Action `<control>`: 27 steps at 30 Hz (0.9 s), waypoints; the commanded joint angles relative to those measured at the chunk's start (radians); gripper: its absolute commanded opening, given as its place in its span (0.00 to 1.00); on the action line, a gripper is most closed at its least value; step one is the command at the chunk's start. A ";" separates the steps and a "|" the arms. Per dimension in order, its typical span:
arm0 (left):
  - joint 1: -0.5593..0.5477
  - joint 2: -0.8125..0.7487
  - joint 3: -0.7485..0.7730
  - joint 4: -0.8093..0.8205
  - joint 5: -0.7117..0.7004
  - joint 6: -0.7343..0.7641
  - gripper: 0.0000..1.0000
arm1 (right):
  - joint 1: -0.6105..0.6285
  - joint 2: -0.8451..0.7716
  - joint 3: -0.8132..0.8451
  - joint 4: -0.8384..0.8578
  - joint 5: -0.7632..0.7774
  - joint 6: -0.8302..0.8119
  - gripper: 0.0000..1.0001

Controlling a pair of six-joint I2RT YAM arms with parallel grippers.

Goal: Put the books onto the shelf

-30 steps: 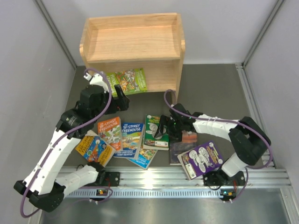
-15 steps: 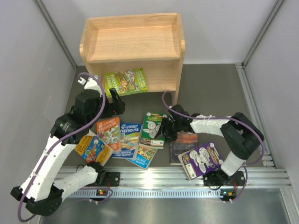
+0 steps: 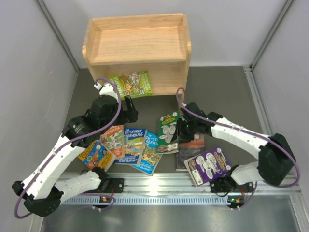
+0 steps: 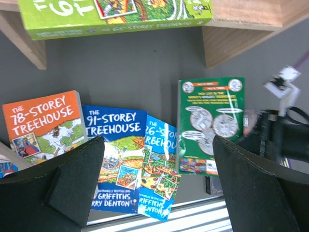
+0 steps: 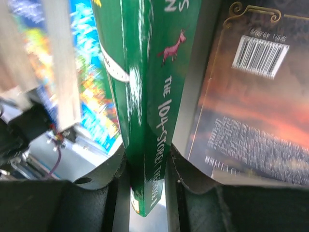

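Observation:
My right gripper (image 3: 181, 131) (image 5: 146, 179) is shut on the spine edge of a dark green book (image 3: 168, 131) (image 5: 145, 96), which is tipped up off the table. Beneath it lies a dark brown book (image 3: 190, 147) (image 5: 251, 106). My left gripper (image 3: 128, 110) (image 4: 157, 188) hangs open and empty above the table, in front of the wooden shelf (image 3: 137, 46). A light green book (image 3: 130, 83) (image 4: 116, 14) lies in the shelf's lower tier. Orange (image 3: 114, 137), blue (image 3: 133, 143) and a second blue book (image 3: 148, 154) lie fanned below the left gripper.
A yellow-and-blue book (image 3: 96, 154) lies at the near left and a purple book (image 3: 207, 165) at the near right, close to the metal rail (image 3: 164, 186). Grey walls stand on both sides. The right arm (image 4: 285, 135) shows at the edge of the left wrist view.
My right gripper has shut on the dark green book and tipped it up off the table. The left arm has swung a little to the right, its jaws still open.

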 commanded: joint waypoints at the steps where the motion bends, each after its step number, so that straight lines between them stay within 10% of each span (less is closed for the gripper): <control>1: -0.003 -0.038 0.029 0.034 -0.074 0.001 0.99 | 0.008 -0.125 0.113 -0.097 -0.008 -0.068 0.00; 13: -0.003 -0.042 0.264 -0.089 -0.175 0.013 0.99 | 0.037 -0.084 0.522 0.087 -0.188 0.151 0.00; 27: -0.003 -0.038 0.437 -0.260 -0.138 -0.039 0.99 | 0.042 0.130 0.705 0.404 0.092 0.516 0.00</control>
